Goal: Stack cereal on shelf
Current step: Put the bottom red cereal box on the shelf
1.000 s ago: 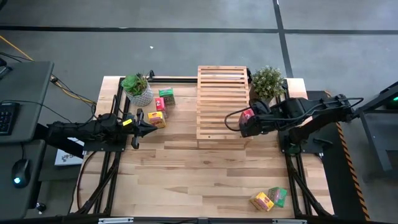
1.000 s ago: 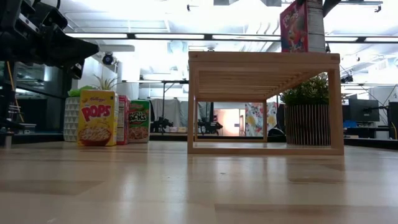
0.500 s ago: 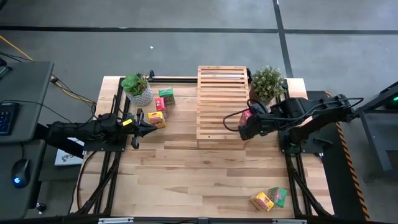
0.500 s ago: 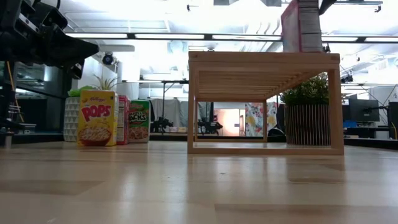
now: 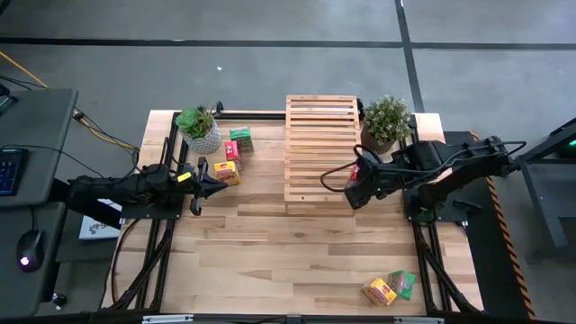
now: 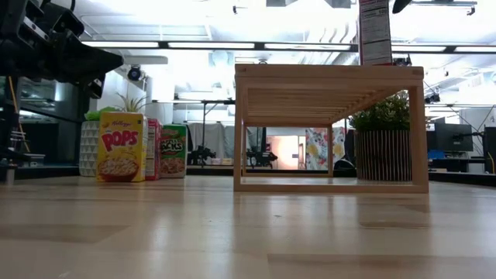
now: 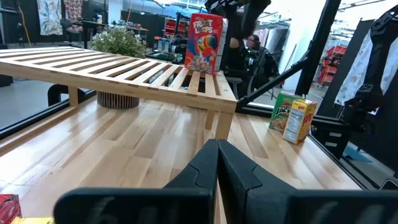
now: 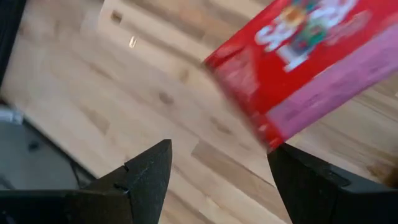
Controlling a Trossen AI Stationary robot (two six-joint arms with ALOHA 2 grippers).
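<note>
The shelf (image 5: 319, 148) is a slatted wooden rack at the table's far middle. A red cereal box (image 6: 375, 31) stands upright at the right edge of its top (image 7: 203, 42). My right gripper (image 8: 217, 155) slants down over that box, fingers apart, with the box off to one side of the gap. My left gripper (image 7: 217, 165) is shut and level at the table's left, holding nothing. Yellow (image 6: 121, 147), red (image 6: 153, 149) and green (image 6: 173, 151) boxes stand left of the shelf. A yellow (image 5: 379, 291) and a green box (image 5: 402, 283) sit near the front right. My right gripper has one finger (image 8: 292, 174) right beside the red box's nearest corner (image 8: 264, 140); whether it touches, I cannot tell. The other finger (image 8: 149, 174) stands clear of the box. The fingers slant down from the table's right side. The box stays upright on the shelf's top.
A potted plant (image 5: 198, 126) stands at the far left and another (image 5: 387, 119) at the far right, beside the shelf. Bare tabletop (image 5: 288, 252) lies in front of the shelf. My left arm rests along the left edge.
My right gripper has rolled at the wrist while staying over the shelf's right edge. The red box has turned about its upright axis: the low view showed its red face, now only its narrow side. It has kept its place on the shelf.
</note>
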